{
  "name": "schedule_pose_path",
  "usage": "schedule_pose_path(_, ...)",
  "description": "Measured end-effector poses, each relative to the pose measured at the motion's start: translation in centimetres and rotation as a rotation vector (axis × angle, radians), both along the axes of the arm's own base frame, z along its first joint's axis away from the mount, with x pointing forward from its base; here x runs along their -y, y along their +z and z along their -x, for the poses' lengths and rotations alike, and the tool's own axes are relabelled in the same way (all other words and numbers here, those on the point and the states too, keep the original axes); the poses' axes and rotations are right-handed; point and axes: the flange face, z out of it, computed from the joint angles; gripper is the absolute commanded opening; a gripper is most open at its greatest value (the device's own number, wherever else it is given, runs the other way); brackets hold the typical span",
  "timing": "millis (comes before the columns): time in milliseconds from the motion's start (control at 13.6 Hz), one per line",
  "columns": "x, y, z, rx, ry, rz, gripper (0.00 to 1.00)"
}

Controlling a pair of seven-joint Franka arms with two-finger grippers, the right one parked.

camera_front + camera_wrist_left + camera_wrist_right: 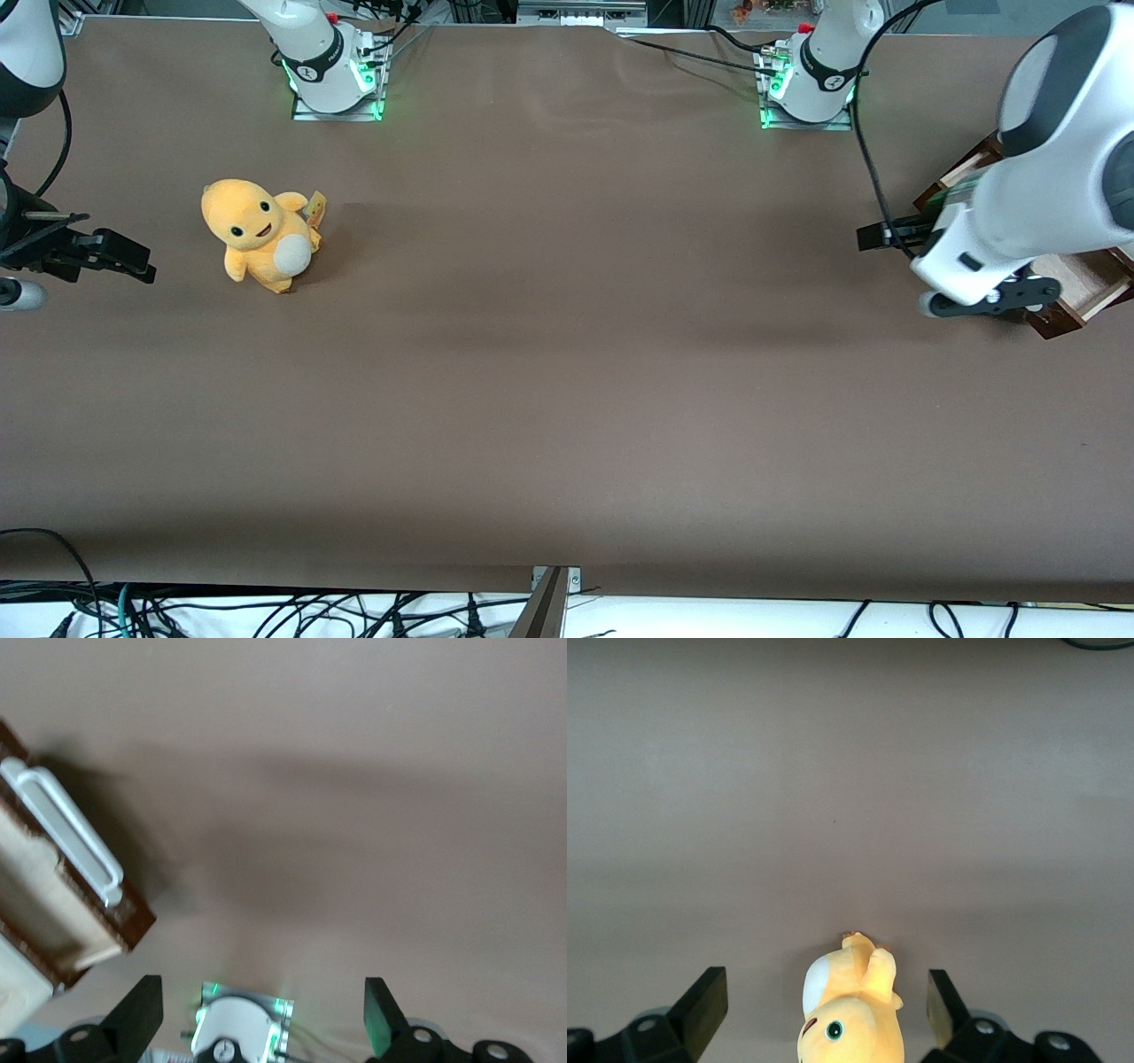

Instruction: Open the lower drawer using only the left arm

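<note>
The left arm (1032, 168) reaches over the working arm's end of the brown counter (567, 354), its white body covering much of the small wooden cabinet beneath it. The gripper (261, 1014) hangs above bare counter with its two black fingers (137, 1014) spread wide apart and holding nothing.

The lower drawer (75, 904) stands pulled out from the cabinet, its pale wood inside open to view and its dark-brown front edge showing. The long white bar handle (62, 828) runs across that front, just beside the gripper but not touched by it. In the front view the drawer's corner (1076, 297) pokes out from under the arm at about 5 o'clock from the wrist.

Toward the parked arm's end of the counter lies a yellow plush toy (260, 233) with a white belly, well apart from the drawer.
</note>
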Motion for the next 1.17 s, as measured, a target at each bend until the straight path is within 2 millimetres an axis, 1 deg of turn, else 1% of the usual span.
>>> schedule_pose_path(147, -2.8, 0.0, -0.3, 0.069, -0.052, 0.051, 1.00)
schedule_pose_path(293, -5.5, -1.1, 0.1, 0.138, -0.084, 0.095, 1.00)
schedule_pose_path(367, -6.4, -1.6, 0.6, 0.175, -0.104, 0.101, 1.00)
schedule_pose_path(440, -6.8, -1.7, 1.2, 0.210, -0.121, 0.100, 1.00)
schedule_pose_path(587, -6.6, -1.0, 2.6, 0.254, -0.137, 0.100, 1.00)
schedule_pose_path(807, -6.1, 0.1, 4.9, 0.259, -0.147, 0.102, 1.00)
schedule_pose_path(954, -5.9, 0.1, 5.4, 0.255, -0.152, 0.103, 1.00)
schedule_pose_path(1174, -5.7, -0.2, 5.5, 0.250, -0.155, 0.103, 1.00)
